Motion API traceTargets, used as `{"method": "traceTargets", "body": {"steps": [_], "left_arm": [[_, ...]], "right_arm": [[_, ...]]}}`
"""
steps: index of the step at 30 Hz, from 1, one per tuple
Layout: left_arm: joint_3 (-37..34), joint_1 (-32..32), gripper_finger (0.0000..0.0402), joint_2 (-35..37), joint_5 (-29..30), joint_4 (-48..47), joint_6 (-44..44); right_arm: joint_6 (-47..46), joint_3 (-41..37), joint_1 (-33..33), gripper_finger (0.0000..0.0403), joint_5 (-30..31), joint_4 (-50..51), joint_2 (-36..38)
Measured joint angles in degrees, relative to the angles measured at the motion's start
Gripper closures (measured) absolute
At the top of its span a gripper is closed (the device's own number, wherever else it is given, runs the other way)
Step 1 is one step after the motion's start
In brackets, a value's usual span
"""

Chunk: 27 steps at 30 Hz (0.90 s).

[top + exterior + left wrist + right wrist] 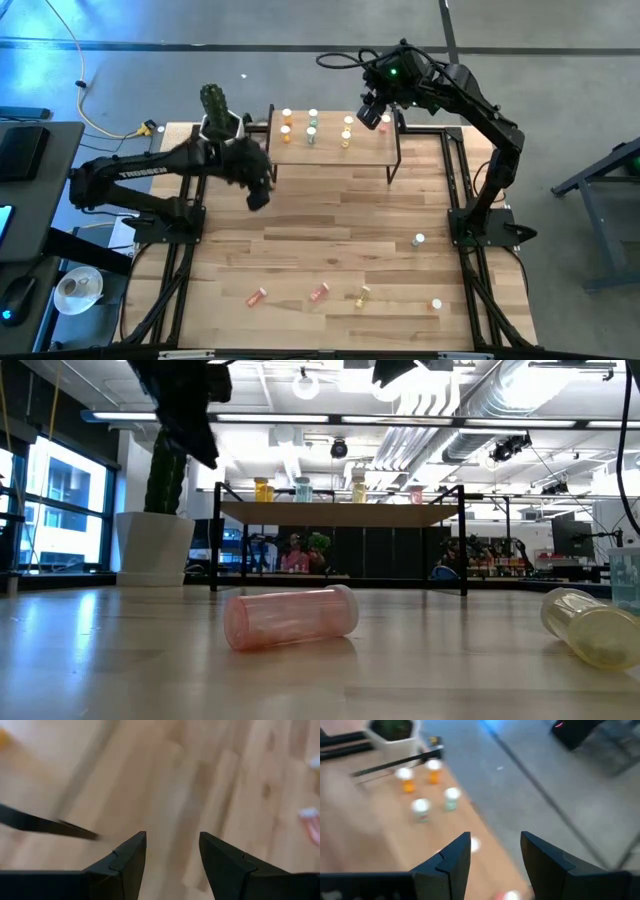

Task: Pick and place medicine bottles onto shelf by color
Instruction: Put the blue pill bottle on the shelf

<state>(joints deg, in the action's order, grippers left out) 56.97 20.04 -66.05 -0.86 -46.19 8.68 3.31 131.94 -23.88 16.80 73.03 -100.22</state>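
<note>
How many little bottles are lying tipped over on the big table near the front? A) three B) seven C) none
A: the high view shows three tipped bottles in a row on the table, two pinkish and one yellow, while others stand upright on the shelf.

Orange, green, yellow bottles (312, 128) top the light-wood shelf (330, 152).

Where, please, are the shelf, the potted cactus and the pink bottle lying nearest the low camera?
shelf (330, 152): high view, wooden top.
potted cactus (214, 103): high view, green stem.
pink bottle (290, 617): low view, middle of its body.
</note>
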Motion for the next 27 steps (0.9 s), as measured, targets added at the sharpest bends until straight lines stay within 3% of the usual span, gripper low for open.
{"method": "traceTargets", "body": {"steps": [4, 7, 16, 27], "left_arm": [[-2.31, -7.9, 0.0229, -0.02, 0.43, -0.27, 4.73], [-3.62, -13.43, 0.0229, -0.04, 3.32, -0.13, 8.93], [-4.55, -26.81, 0.0229, -0.04, 8.66, -0.29, 19.53], [-4.55, -36.06, 0.0229, -0.04, 12.75, -0.04, 27.07]], "right_arm": [[-3.6, -0.02, 1.89, 0.024, -6.81, 5.02, 0.0], [-6.38, -1.97, 5.09, 0.024, -7.62, 7.25, 0.23], [-15.25, -13.86, 17.86, 0.024, -1.89, 9.65, 1.37], [-28.11, -33.36, 30.96, 0.024, 1.7, 7.79, 9.1]]}}
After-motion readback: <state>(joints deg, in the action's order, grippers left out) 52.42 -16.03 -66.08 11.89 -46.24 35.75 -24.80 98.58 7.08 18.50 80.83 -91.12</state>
